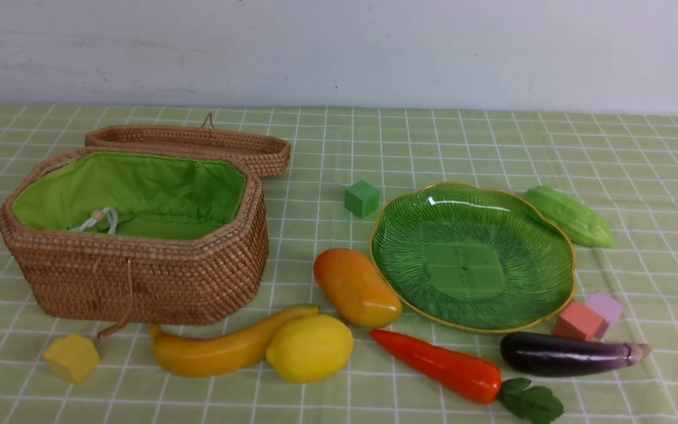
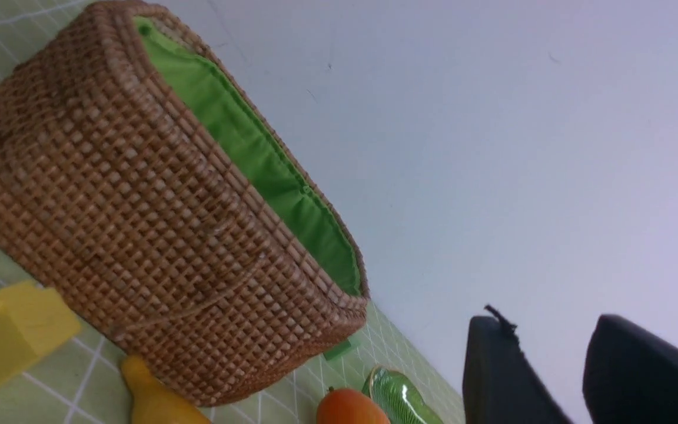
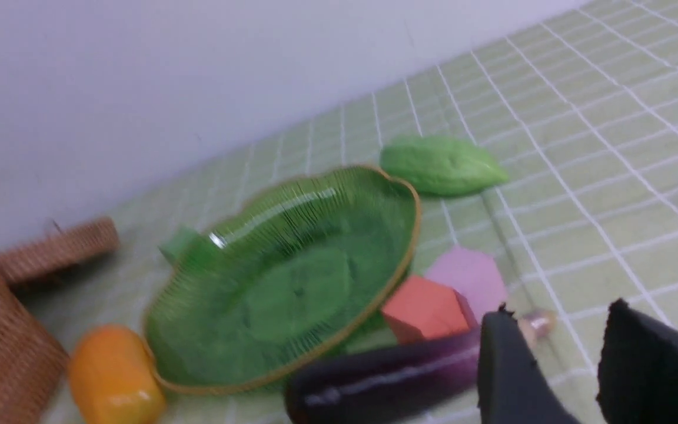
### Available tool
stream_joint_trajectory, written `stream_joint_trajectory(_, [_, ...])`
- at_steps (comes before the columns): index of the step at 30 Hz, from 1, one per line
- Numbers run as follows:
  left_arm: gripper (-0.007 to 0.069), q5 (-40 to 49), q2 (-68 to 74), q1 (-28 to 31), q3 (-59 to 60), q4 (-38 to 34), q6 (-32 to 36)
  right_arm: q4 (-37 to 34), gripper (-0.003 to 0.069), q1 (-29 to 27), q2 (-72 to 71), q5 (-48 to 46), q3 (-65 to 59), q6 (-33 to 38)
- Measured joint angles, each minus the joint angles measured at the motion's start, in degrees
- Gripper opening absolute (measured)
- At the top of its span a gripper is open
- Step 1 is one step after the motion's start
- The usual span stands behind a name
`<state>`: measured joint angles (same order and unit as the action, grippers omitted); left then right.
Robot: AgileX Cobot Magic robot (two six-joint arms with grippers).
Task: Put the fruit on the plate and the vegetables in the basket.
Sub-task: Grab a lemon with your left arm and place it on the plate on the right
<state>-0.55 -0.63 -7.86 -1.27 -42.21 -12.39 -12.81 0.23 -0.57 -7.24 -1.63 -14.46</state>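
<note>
0 sorted yet — left gripper (image 2: 548,321) and right gripper (image 3: 559,312) both gape empty
Right one's near the eggplant (image 3: 374,377) — I'd pinch its fat middle.

Tablecloth (image 1: 639,176): pale green, thin white grid lines.
Wall (image 1: 374,47): off-white.
Basket (image 1: 139,282): tan wicker in a tight checkered weave; lining (image 1: 139,188) is bright green.
Plate (image 1: 471,253): clear green glass, fine radiating ribs, gold rim.
Mango (image 1: 355,287): orange fading to yellow.
Banana (image 1: 221,350): deep yellow, tinged orange.
Lemon (image 1: 309,347): plain bright yellow.
Carrot (image 1: 439,365): red-orange; leaves (image 1: 530,403) are dark green.
Eggplant (image 1: 562,353): glossy dark purple, paler at the stem end.
Gourd (image 1: 568,216): light green, ridged.
Also green cube (image 1: 362,198), yellow cube (image 1: 71,357), coral cube (image 1: 577,321), lilac cube (image 1: 605,307).
</note>
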Motion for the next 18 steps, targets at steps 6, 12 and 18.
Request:
stream_joint_trajectory(6, [-0.0001,12.7,2.3,0.0,-11.7,5.3,7.3,-6.9,0.0218,0.0,0.0,3.3,1.3,-5.0])
stream_joint_trajectory(12, [-0.0013,27.6,18.8,0.0,-25.6,8.0,16.8,-6.4,0.0125,2.2,6.0,-13.0,17.3,0.3])
stream_joint_trajectory(18, [-0.0013,41.0,36.2,0.0,-37.0,8.9,26.4,-6.3,0.0092,5.5,16.7,-35.5,36.5,11.2])
